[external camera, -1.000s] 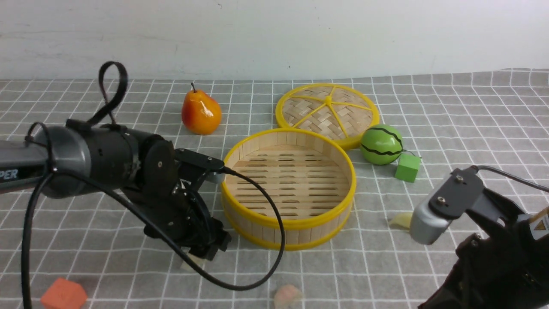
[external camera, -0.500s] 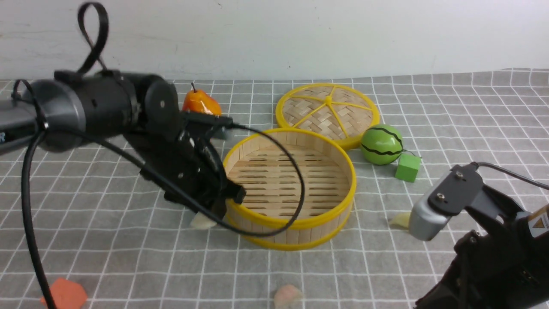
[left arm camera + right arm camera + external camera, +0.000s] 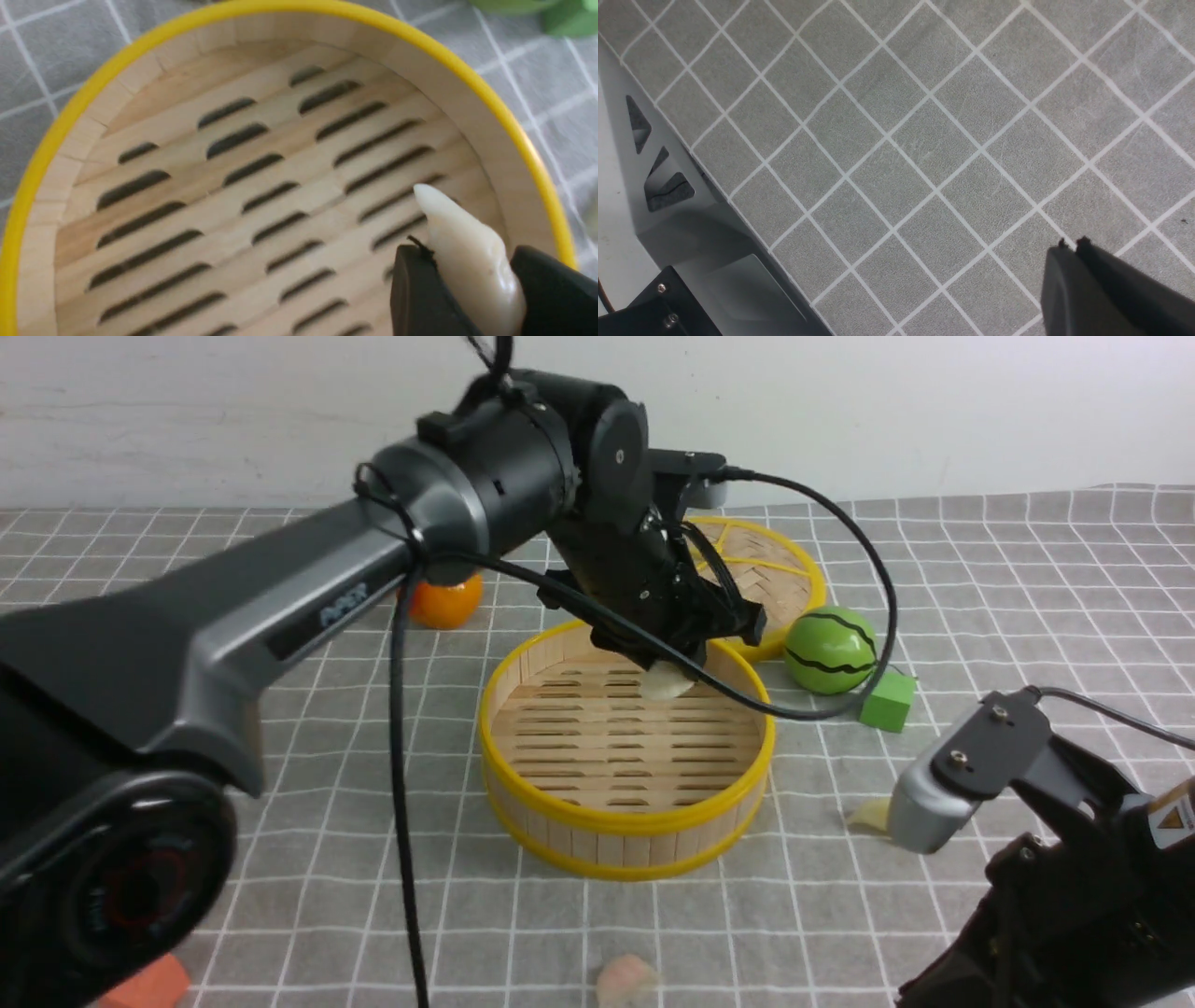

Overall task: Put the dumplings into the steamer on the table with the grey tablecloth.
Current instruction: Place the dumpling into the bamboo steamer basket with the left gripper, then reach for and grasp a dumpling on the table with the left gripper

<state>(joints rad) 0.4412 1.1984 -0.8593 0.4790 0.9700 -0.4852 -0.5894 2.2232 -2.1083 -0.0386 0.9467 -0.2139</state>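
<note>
My left gripper (image 3: 674,665) is shut on the cream-white dumpling (image 3: 668,682) and holds it above the far side of the steamer (image 3: 625,821). In the left wrist view the dumpling (image 3: 472,261) sits between the two black fingers over the slatted floor of the steamer (image 3: 46,140), which holds nothing. The pale yellowish dumpling (image 3: 870,816) lies on the grey tablecloth (image 3: 280,859) right of the steamer, partly behind my right arm. The pinkish dumpling (image 3: 625,980) lies at the front edge. My right gripper (image 3: 1071,243) is shut and empty above bare tablecloth (image 3: 896,140).
The flat woven lid (image 3: 780,569) lies behind the steamer. A green striped ball (image 3: 829,651) and a green block (image 3: 887,701) sit to the right. An orange pear (image 3: 446,600) shows behind my left arm. An orange block (image 3: 145,985) lies at the front left.
My left arm has lifted the cream-white dumpling from the cloth at the steamer's front left and carried it up and to the right, over the steamer. The right arm has barely moved.
</note>
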